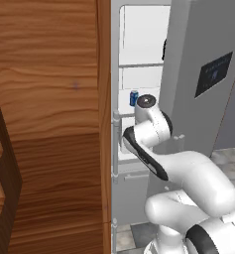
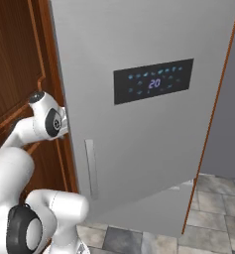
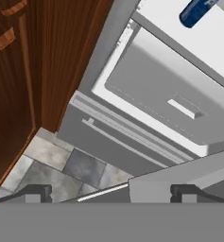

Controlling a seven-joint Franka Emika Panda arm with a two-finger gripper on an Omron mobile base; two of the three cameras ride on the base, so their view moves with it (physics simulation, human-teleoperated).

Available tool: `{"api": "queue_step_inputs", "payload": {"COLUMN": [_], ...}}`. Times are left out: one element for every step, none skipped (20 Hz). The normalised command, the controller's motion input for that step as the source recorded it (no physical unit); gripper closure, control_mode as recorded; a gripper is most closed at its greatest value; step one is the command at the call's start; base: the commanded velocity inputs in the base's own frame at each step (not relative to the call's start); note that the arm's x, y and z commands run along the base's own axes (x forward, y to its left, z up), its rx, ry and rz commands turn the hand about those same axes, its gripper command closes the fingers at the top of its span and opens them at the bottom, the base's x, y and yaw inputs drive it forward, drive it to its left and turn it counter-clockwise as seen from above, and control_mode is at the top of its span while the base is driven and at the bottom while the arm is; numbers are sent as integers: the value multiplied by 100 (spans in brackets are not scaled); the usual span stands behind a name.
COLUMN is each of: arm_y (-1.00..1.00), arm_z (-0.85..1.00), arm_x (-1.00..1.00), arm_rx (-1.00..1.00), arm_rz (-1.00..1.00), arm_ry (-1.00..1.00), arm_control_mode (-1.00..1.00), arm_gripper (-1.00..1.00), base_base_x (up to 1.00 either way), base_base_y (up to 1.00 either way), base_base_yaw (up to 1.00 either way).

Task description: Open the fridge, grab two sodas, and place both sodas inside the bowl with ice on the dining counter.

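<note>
The tall silver-grey fridge [image 1: 198,74] has its door swung partway out, and through the gap in the left base view I can see the white shelved interior. Sitting upright on one of those shelves is the small blue soda can [image 1: 134,97], right behind my arm's wrist joint from that angle. In my hand view the same can [image 3: 194,12] pokes in at the top edge, on the white shelf above a pale grey drawer [image 3: 179,101] with a slot handle.

My claw [image 3: 111,191] is spread wide with nothing in it, both dark tips apart at the bottom of the hand view, up at the fridge's mid-height just behind the free edge of the partly open door. It's well apart from the can.

The brown wooden cabinet [image 1: 49,124] stands just beside the fridge on my left. From the right base view the door's dark control panel [image 2: 153,82] shows a blue "20". There's something dark at the door's edge in the left base view, maybe the bottle, can't really tell.
</note>
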Motion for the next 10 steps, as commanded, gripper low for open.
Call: {"api": "queue_step_inputs", "payload": {"arm_y": [-52, -49, -48, -51, -50, -50, -50, -49, -52, -51], "arm_z": [4, 4, 4, 3, 11, 16, 13, 16, 18, 21], "arm_x": [-67, -64, -59, -58, -61, -59, -57, -59, -58, -56], "arm_rx": [0, 0, 0, 0, 0, 0, 0, 0, 0, 0], "arm_rz": [-15, -16, -16, -17, -17, -17, -18, -18, -18, -18], "arm_ry": [0, 0, 0, 0, 0, 0, 0, 0, 0, 0], "arm_control_mode": [-100, -100, -100, -100, -100, -100, -100, -100, -100, -100], "arm_gripper": [-100, -100, -100, -100, -100, -100, -100, -100, -100, -100], "base_base_x": [0, 0, 0, 0, 0, 0, 0, 0, 0, 0], "base_base_y": [0, 0, 0, 0, 0, 0, 0, 0, 0, 0], "base_base_yaw": [0, 0, 0, 0, 0, 0, 0, 0, 0, 0]}}
